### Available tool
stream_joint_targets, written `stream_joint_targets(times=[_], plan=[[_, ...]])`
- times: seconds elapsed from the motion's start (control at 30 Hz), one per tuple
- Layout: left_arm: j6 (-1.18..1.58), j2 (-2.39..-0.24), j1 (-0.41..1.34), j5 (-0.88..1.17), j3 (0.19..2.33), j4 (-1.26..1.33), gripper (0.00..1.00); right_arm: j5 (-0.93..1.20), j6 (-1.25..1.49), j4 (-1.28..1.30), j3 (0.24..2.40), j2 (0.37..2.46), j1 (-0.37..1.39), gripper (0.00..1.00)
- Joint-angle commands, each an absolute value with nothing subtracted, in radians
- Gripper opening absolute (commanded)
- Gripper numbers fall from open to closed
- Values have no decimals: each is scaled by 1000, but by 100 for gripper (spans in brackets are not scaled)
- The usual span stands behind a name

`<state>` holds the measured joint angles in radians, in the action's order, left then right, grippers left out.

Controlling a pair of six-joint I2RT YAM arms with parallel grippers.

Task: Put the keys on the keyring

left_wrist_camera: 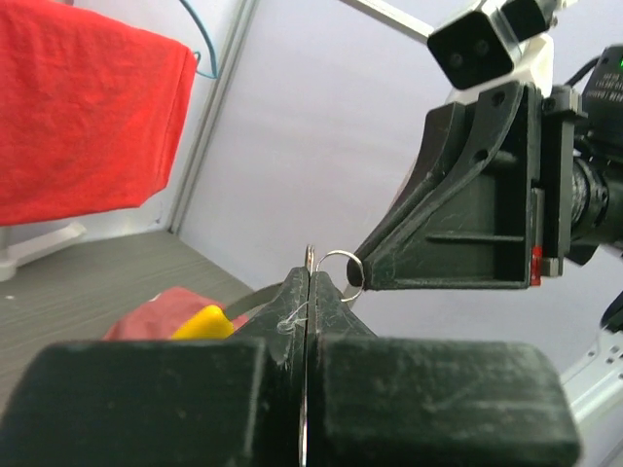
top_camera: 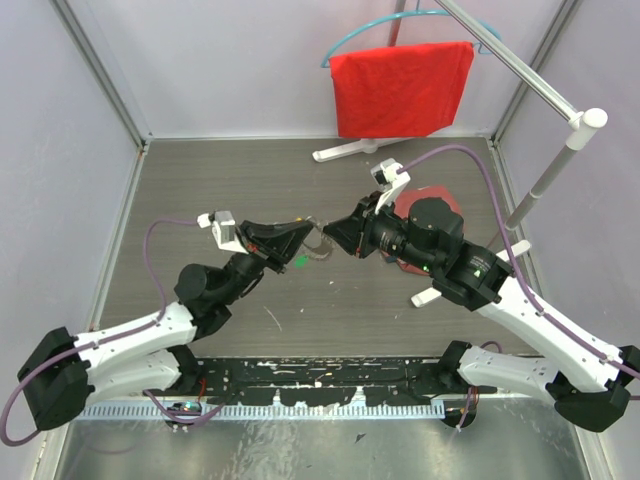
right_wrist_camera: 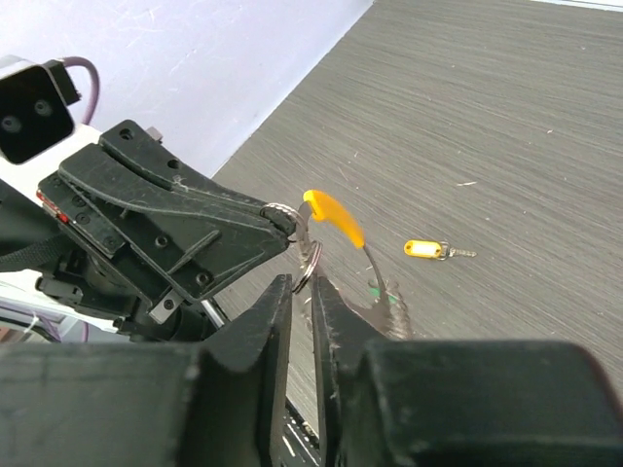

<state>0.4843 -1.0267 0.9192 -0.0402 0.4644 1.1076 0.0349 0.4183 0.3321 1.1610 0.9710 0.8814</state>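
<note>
Centrally, above the grey table (top_camera: 200, 190), pinched from both sides and clear of the tabletop: keyring (right_wrist_camera: 310, 257).

Gripped on the left by left gripper (top_camera: 306, 238), with fingers (left_wrist_camera: 287, 306) pressed flat together on a thin metal edge of the loop and a small steel coil (left_wrist_camera: 336, 261) standing just above the tips.

Gripped on the right by right gripper (top_camera: 336, 238), with fingers (right_wrist_camera: 261, 336) closed to a slim slit and the coil edge-on at their tips. Tip to tip with the left gripper, almost touching.

Arching away from the left gripper's tip: yellow curved section (right_wrist_camera: 336, 220), then grey wire drooping toward the table.

Lying flat on the table, apart from the loop: gold-orange key (right_wrist_camera: 428, 249).

Just near of the left fingertips in the top view: green-headed key (top_camera: 300, 262). Resting on the table or hanging from the loop, cannot tell.

At the far wall: red cloth (top_camera: 400, 88) hung on a white rack (top_camera: 345, 152).

Beneath the right arm, on the table: second red item (left_wrist_camera: 156, 309).
</note>
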Motion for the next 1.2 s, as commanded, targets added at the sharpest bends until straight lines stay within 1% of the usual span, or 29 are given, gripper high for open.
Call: stream_joint_targets(times=[0.0,0.17,0.27,0.4,0.53,0.67,0.77,0.83,0.9,1.0,1.07,1.17], plan=[[314,-942,918,-2,459,985,0,19,401,300,1169,943,882,24],[242,-869,917,5,449,893,0,26,350,322,1176,926,882,38],[203,-835,918,68,457,841,0,41,279,343,1186,903,882,46],[131,-785,920,219,493,742,0,84,159,365,1201,874,882,50],[23,-734,917,383,559,574,0,151,60,418,1241,879,882,56],[-124,-692,917,485,670,350,0,230,-43,494,1265,885,882,58],[-259,-675,917,572,765,181,0,292,-81,498,1262,861,882,60],[-350,-678,917,617,847,74,0,376,-158,485,1244,829,882,63],[-436,-687,919,659,902,-23,0,484,-283,450,1206,787,882,64],[-534,-700,919,692,945,-98,0,549,-411,317,1096,698,882,63],[-583,-705,918,708,959,-118,0,590,-481,236,1036,648,882,60],[-655,-716,918,730,990,-167,0,628,-598,203,994,615,881,53]])
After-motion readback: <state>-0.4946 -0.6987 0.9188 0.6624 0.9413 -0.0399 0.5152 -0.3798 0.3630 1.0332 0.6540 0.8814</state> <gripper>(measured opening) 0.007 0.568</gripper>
